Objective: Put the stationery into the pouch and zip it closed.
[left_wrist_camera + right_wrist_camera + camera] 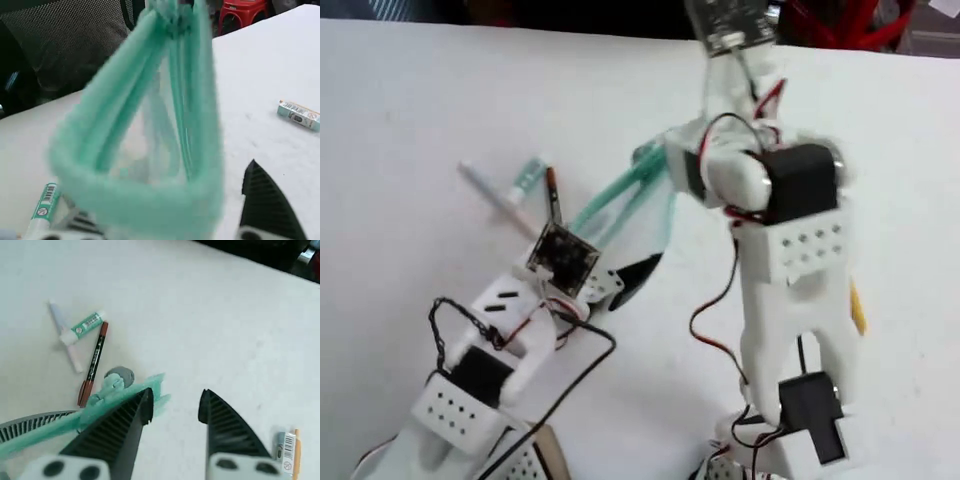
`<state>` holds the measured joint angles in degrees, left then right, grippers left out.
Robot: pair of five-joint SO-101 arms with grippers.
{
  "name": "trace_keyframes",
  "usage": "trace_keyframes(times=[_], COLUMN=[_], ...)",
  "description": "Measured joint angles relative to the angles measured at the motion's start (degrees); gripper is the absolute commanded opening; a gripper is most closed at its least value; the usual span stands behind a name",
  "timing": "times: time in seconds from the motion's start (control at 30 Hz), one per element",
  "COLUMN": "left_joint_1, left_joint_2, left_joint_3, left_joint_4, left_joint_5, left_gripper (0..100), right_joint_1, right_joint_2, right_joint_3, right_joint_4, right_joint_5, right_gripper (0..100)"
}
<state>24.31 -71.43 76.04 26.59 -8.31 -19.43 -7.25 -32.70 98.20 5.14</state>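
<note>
Pouch: the pouch (615, 205) lies on the white table (420, 100), between the two arms.
Long axis: in the high view it runs slantwise, from the left gripper (625, 275) up toward the right gripper (176, 395).
Material: soft clear walls with a fuzzy green zipper band around; a grey zipper pull (120, 375) sits at the far end.
Contents: the mouth gapes toward the left wrist camera; what is inside, I cannot tell.
Right fingers: black and ribbed, spread apart with bare table between them; one tip is at the green end of the pouch.
Left fingers: apart; the black finger (265, 200) stands beside the rim, not pressing on it.
Stationery: a white pen (65, 335), a green-labelled tube (86, 324) and a brown pen (95, 362) lie on the table just beside the pouch.
</note>
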Motion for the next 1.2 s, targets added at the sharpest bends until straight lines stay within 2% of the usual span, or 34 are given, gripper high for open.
trace_keyframes(times=[0.33, 0.53, 0.67, 0.77, 1.03, 1.2], left_joint_1=[-0.1, -0.1, -0.1, -0.1, -0.1, -0.1], left_joint_2=[-0.1, -1.9, -7.8, -13.3, -21.1, -21.1], left_joint_3=[-0.1, 0.5, 2.2, 4.7, 8.1, 8.1], left_joint_4=[0.0, 0.2, 1.9, 2.7, 2.7, 2.7], left_joint_5=[0.4, 0.4, 0.4, 0.4, 0.4, 0.4], left_gripper=[30, 30, 30, 30, 30, 30], right_joint_1=[-2.6, 6.8, 9.5, 14.7, 39.3, 43.3], right_joint_2=[-2.4, -6.6, -7.0, -6.1, 13.9, 26.4], right_joint_3=[0.7, -0.6, -0.6, 2.3, 16.5, 17.0], right_joint_4=[0.0, 0.0, 0.0, 0.0, -12.0, -15.9], right_joint_5=[0.7, 4.2, 6.8, 10.2, 24.8, 31.5], right_gripper=[14.9, 14.9, 14.9, 14.9, 14.9, 14.9])
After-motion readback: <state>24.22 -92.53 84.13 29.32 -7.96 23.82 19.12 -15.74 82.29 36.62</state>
